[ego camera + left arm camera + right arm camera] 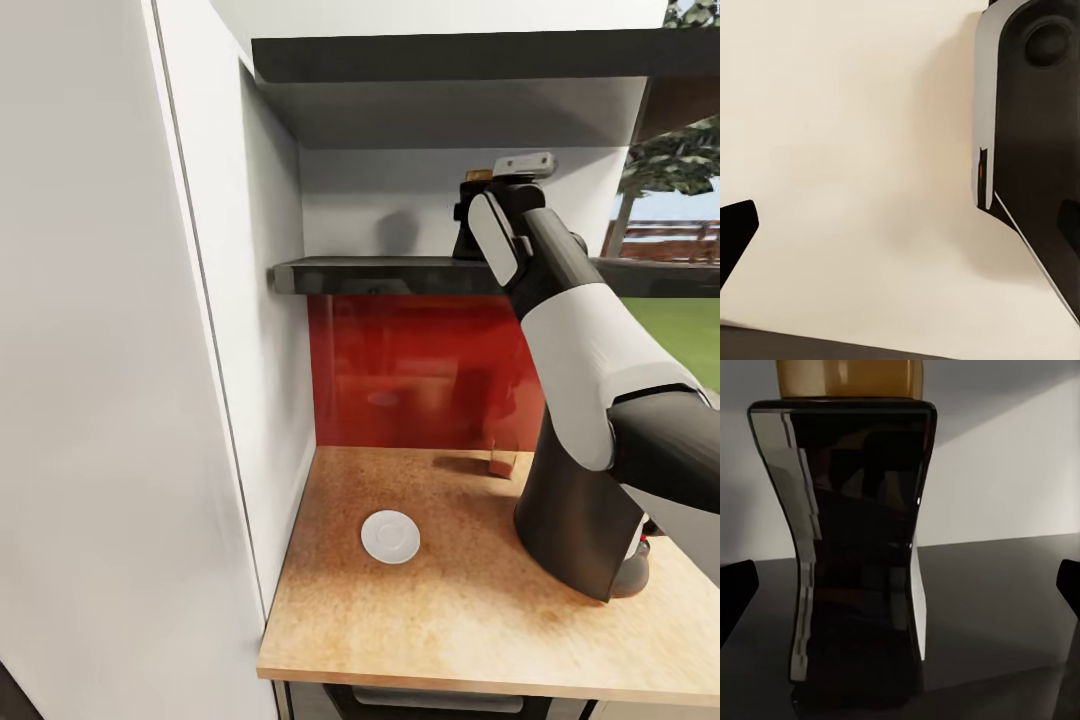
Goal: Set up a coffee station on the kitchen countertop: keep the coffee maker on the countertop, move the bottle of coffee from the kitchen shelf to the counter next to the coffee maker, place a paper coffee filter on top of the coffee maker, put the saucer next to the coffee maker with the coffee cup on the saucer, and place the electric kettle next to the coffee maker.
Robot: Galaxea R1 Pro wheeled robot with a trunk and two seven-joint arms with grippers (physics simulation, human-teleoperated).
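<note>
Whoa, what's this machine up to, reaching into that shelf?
The robot has raised its right arm to the dark kitchen shelf, with its right gripper at the bottle of coffee. In the right wrist view the fingertips sit wide on either side of the bottle, so it isn't gripped yet. Below, the white saucer lies on the kitchen countertop.

Head camera overlooks the kitchen shelf (400, 274); right wrist camera views it closely.

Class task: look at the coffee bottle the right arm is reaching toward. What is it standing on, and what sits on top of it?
The bottle stands on the dark shelf. A yellow-gold lid sits on top. In the head view, the right gripper covers most of the bottle.
</note>
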